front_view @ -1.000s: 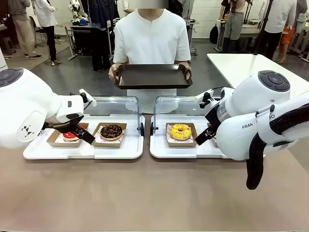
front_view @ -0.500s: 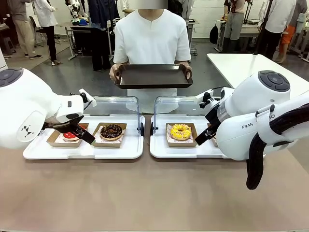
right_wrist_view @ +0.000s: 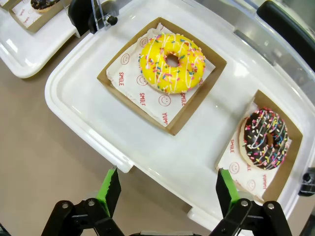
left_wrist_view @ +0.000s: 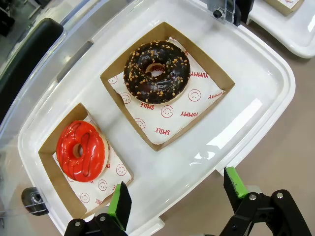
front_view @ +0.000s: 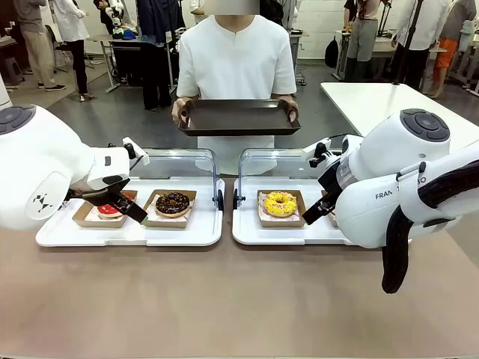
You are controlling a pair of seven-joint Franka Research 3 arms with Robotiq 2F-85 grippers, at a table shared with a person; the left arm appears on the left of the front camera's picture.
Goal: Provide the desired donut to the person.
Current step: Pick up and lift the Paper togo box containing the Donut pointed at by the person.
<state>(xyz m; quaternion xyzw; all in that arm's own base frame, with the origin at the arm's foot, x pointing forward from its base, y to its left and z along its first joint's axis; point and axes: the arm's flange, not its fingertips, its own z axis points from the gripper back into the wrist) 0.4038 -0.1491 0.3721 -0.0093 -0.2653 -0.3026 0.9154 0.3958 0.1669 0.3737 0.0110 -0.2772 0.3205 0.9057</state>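
We have 4 donuts on show, all in their open card boxes, and nothing tells us which 1 is wanted. On the left white tray (front_view: 135, 233) the red glazed donut (left_wrist_view: 81, 151) sits at the left end. The chocolate donut with nut crumbs (left_wrist_view: 156, 73) sits to its right, apart from it. On the right white tray (front_view: 247, 232) the yellow sprinkled donut (right_wrist_view: 172, 63) takes the left box. The chocolate donut with coloured sprinkles (right_wrist_view: 266, 138) takes the right box, which the front view has mostly behind the right arm.

The left gripper (left_wrist_view: 176, 189) hangs over the near rim of the left tray, close to the red donut's box. Its green pads are spread wide and nothing is between them. The right gripper (right_wrist_view: 168, 181) hovers over the near rim of the right tray, between the 2 boxes there. Its jaws are also wide apart and hold nothing.

Behind each tray a clear lid (front_view: 176, 161) stands raised at the far side. Beyond the lids, at the far edge of the brown table (front_view: 224, 299), the person (front_view: 236, 60) holds a dark tray (front_view: 236, 118) level in both hands, with nothing on it that we can see.
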